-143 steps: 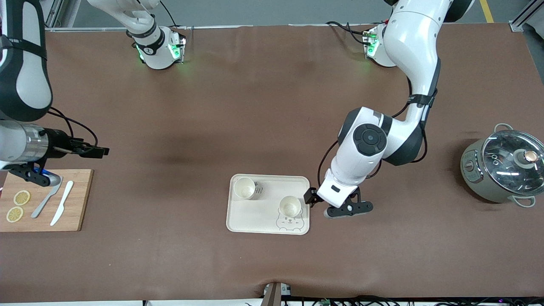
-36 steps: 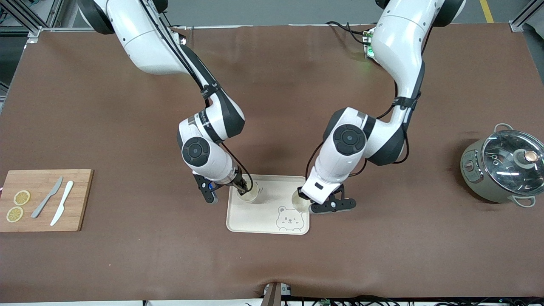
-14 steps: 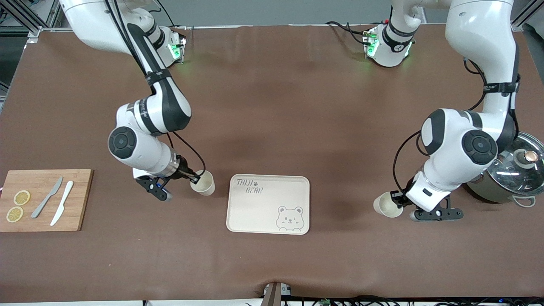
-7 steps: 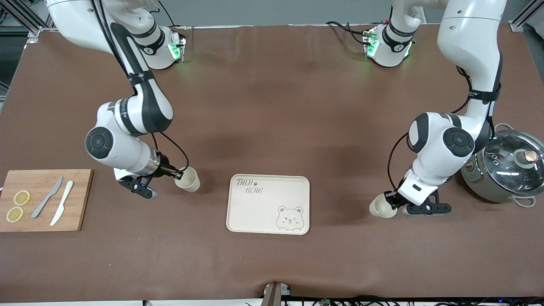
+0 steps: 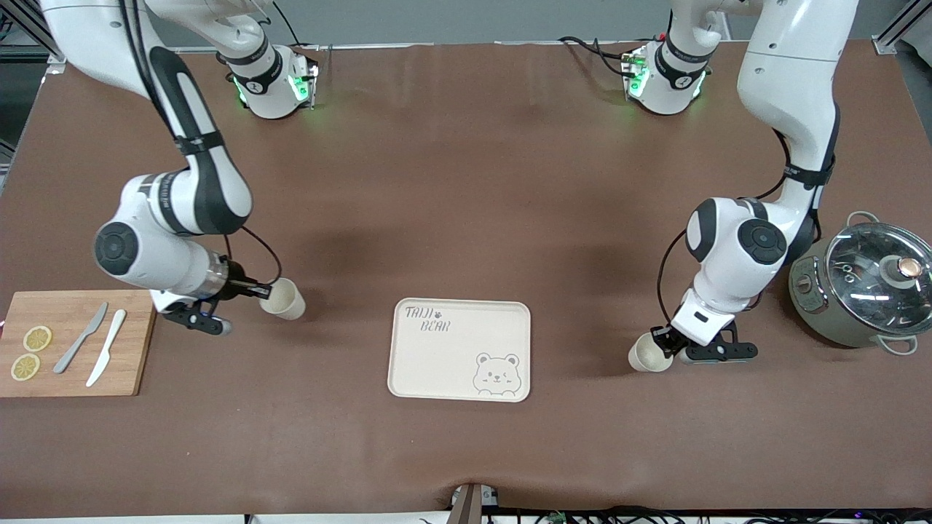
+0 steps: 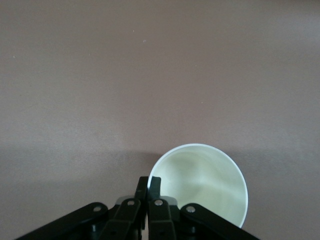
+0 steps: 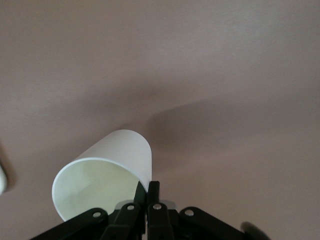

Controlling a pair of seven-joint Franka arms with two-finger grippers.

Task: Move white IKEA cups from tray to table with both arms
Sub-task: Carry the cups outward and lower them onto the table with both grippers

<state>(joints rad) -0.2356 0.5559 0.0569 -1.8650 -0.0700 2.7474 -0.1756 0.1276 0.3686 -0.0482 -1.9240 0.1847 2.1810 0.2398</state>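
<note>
Two white IKEA cups show, each pinched at its rim. My right gripper [image 5: 263, 291] is shut on the wall of one cup [image 5: 284, 300], which is tilted over the brown table between the cutting board and the tray. In the right wrist view that cup [image 7: 107, 175] leans beside my right gripper [image 7: 148, 187]. My left gripper [image 5: 661, 340] is shut on the rim of the other cup [image 5: 645, 355], held low over the table between the tray and the pot. The left wrist view looks into that cup [image 6: 205, 185] beside my left gripper [image 6: 148, 182].
The cream bear-printed tray [image 5: 451, 364] lies mid-table with nothing on it. A wooden cutting board [image 5: 131, 342] with two knives and lemon slices lies at the right arm's end. A grey pot with a glass lid [image 5: 866, 284] stands at the left arm's end.
Both cups were lifted off the tray and carried outward. In the last second the right gripper's cup moved on toward the cutting board; the left gripper's cup shifted slightly toward the tray.
</note>
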